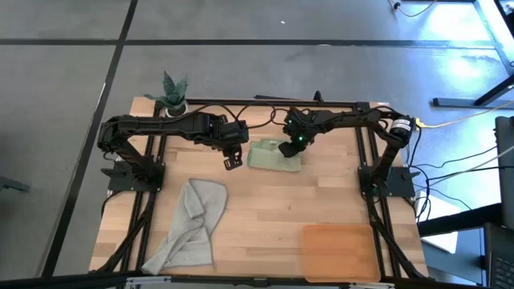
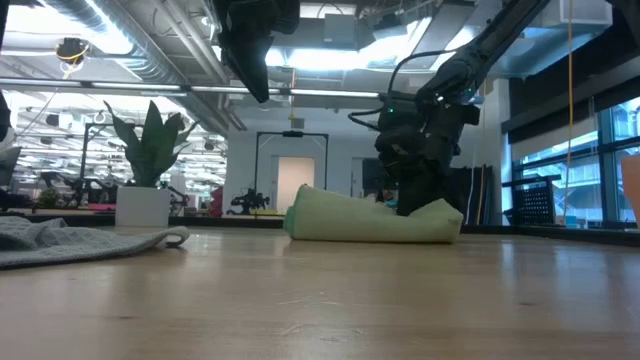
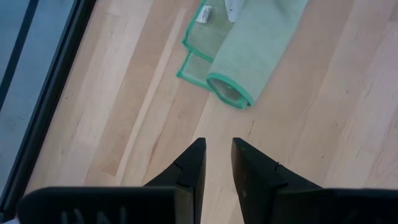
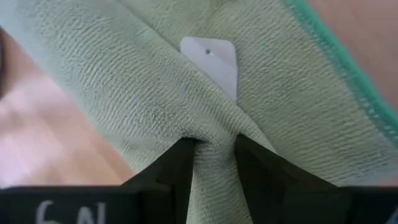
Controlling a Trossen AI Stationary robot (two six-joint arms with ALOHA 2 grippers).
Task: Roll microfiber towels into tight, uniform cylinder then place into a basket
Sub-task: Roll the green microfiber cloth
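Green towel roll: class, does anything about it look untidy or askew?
Yes. The green towel is only loosely rolled: flat corners stick out beside its open end, and the right gripper bunches a fold of it.

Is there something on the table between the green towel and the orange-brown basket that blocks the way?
Nothing visible does. The green towel, with the right gripper on it, lies at the far middle; bare wood runs to the basket at the near right corner. The grey towel lies off to the left.

Pale wood table [image 1: 265, 205], green towel [image 1: 269, 157], grey towel [image 1: 193, 225], orange-brown basket [image 1: 339, 251], plant pot [image 1: 173, 105]
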